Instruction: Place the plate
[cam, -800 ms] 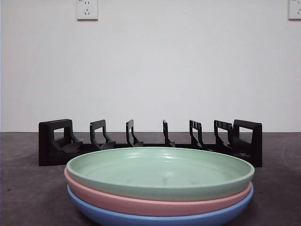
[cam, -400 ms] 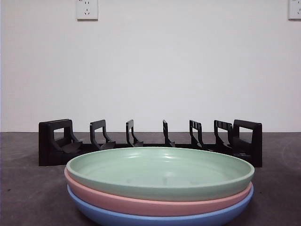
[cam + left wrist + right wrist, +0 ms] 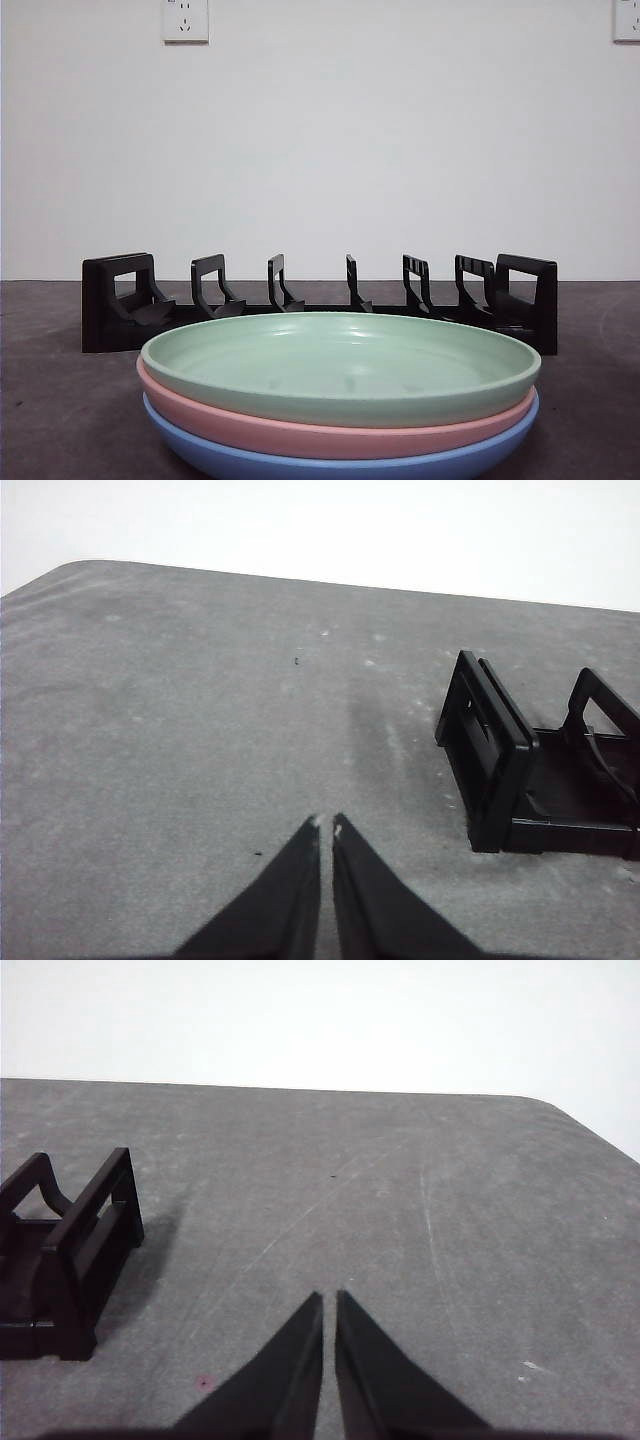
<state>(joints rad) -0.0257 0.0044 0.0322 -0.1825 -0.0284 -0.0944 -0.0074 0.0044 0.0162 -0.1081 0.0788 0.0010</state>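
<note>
Three plates are stacked close to the front camera: a green plate [image 3: 340, 365] on top, a pink plate [image 3: 300, 432] under it and a blue plate [image 3: 330, 462] at the bottom. Behind the stack stands a black slotted plate rack [image 3: 320, 300]. One end of the rack [image 3: 520, 765] shows in the left wrist view, the other end of the rack [image 3: 70, 1250] in the right wrist view. My left gripper [image 3: 326, 825] hangs shut over bare table beside the rack. My right gripper [image 3: 329, 1298] is shut too, beside the rack's other end. Neither holds anything.
The grey table [image 3: 40, 420] runs back to a white wall with two sockets [image 3: 185, 20]. A rounded table corner [image 3: 80, 570] shows in the left wrist view, and another corner [image 3: 560, 1110] in the right wrist view.
</note>
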